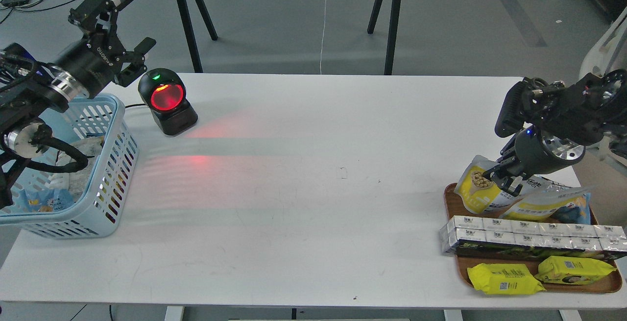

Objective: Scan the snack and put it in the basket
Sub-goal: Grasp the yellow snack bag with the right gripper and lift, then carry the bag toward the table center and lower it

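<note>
The snack (474,187), a small pouch that is yellow with a bean picture and partly pale grey-white, is tilted in the far left corner of the brown tray (448,194). My right gripper (504,176) is shut on its upper right edge. The light blue basket (119,115) stands at the table's left edge with several packets inside. My left gripper (131,23) is open and empty, held high above the basket's far corner, beside the scanner.
A black scanner (167,101) with a glowing red window stands near the basket and casts red light on the table. The tray also holds a yellow and grey-white pouch, a blue pouch, a row of white boxes (529,235) and two flat yellow packets (504,279).
</note>
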Robot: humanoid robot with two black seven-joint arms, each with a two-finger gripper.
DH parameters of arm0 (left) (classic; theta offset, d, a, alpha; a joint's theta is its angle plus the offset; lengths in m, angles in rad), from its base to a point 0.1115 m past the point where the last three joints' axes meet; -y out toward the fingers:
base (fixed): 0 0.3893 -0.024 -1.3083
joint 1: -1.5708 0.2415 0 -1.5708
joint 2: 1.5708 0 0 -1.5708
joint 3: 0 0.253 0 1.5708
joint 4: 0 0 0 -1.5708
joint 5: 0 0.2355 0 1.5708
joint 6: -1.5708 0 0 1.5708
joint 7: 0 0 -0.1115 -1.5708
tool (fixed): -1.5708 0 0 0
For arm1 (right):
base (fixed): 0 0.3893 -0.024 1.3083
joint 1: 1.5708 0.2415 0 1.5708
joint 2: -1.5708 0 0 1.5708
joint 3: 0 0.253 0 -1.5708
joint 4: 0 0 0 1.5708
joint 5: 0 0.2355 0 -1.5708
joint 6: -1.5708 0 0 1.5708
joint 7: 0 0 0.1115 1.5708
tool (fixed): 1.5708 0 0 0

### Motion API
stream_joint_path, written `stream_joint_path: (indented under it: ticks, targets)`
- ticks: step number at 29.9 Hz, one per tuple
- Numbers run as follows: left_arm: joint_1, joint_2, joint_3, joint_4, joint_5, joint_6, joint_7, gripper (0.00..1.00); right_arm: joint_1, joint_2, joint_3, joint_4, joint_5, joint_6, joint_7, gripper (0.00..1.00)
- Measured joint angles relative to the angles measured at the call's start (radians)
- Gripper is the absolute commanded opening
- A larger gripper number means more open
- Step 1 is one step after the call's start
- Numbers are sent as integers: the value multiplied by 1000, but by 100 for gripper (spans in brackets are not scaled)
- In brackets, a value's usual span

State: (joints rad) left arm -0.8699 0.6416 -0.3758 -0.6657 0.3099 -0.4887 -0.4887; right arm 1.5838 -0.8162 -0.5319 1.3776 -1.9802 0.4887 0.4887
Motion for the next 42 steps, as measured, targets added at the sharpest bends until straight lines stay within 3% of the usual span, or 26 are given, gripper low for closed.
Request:
stream_joint_path:
  ticks: [21, 26, 42]
  targets:
    - [0, 0, 0, 0, 0, 0, 0, 100, 75, 50, 154, -6, 10, 0, 0, 0]
    - [4, -3, 0, 20, 0, 0, 0, 100, 130, 131, 176, -4, 16, 0, 0, 0]
    - [-3, 1, -1, 32, 0, 0, 0, 100, 138, 553, 207, -78, 37, 0, 0, 0]
